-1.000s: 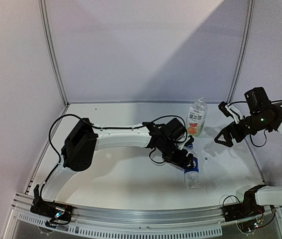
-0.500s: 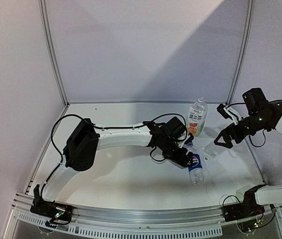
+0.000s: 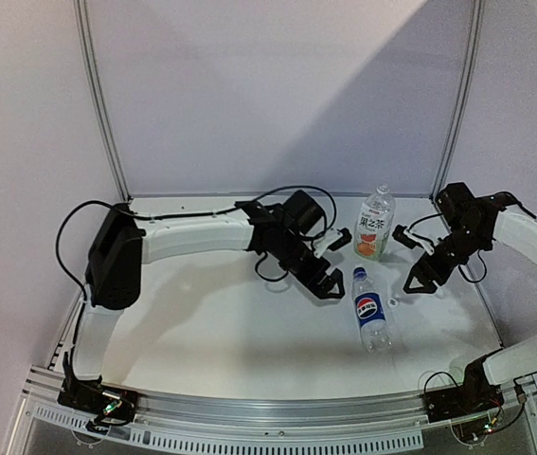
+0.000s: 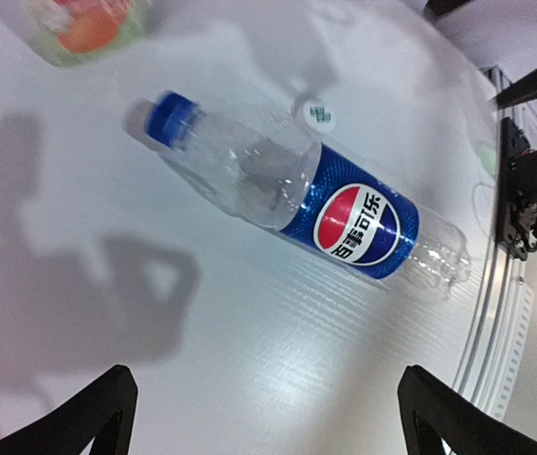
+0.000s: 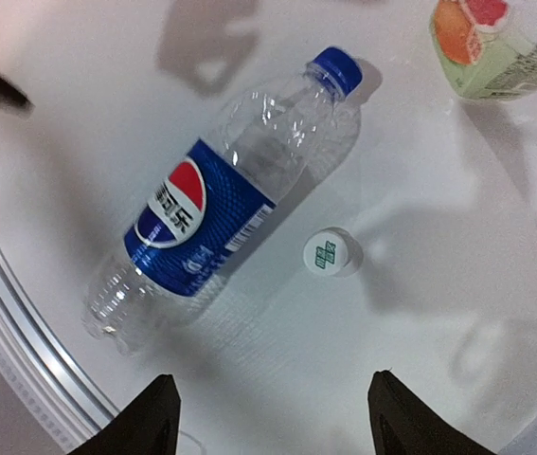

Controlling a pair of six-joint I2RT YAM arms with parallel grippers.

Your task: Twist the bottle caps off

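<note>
Clear plastic, two bottles: the slim Pepsi bottle (image 3: pixel 369 318) lies on its side on the table (image 3: pixel 221 332), while the wider bottle (image 3: pixel 375 226) stands upright behind it. Of two caps, the blue cap (image 4: pixel 171 114) sits on the Pepsi bottle's neck and the white cap (image 5: pixel 331 253) lies loose just beside that bottle. The left gripper (image 4: pixel 266 398) and the right gripper (image 5: pixel 273 398) both hang spread above, holding nothing.

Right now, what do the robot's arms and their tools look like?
Both arms are alike. The left arm and right arm have smooth white link shells between boxy black joint housings, with thin black cables looping loosely alongside. The left tool and right tool are all black, each with two pointed, wedge-shaped fingers. No markings are legible.
</note>
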